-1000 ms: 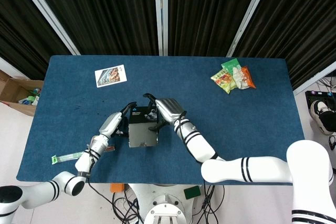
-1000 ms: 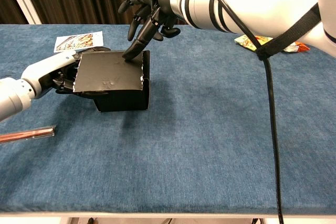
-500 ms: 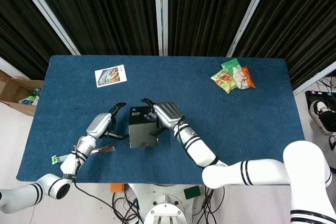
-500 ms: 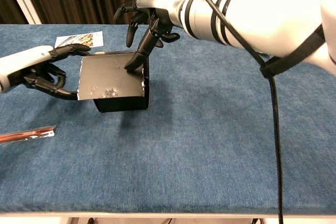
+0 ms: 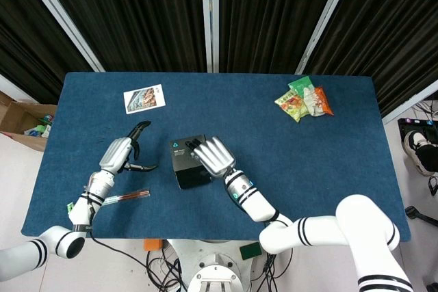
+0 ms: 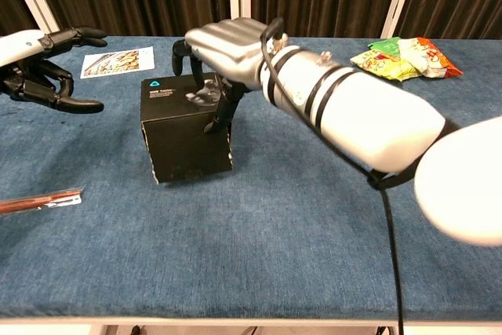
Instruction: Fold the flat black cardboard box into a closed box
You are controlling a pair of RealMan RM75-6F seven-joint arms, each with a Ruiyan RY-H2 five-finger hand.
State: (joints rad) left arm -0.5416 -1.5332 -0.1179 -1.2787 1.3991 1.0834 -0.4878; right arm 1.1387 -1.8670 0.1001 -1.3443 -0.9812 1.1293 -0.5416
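Lid down, black cardboard box closed near the middle of the blue cloth-covered table.

Your right hand now presses the front flap down with its thumb, fingers spread, gripping nothing. Your left hand has let go and pulled back left, empty with fingers apart. Folding looks finished; check the lid stays seated. Far off lie snack packets and a printed card; dark curtains behind.

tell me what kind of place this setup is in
Probably a robot lab or data-collection bay, not a home: a table covered in blue cloth, black curtains hung behind it, and loose cables on the floor under the robot.
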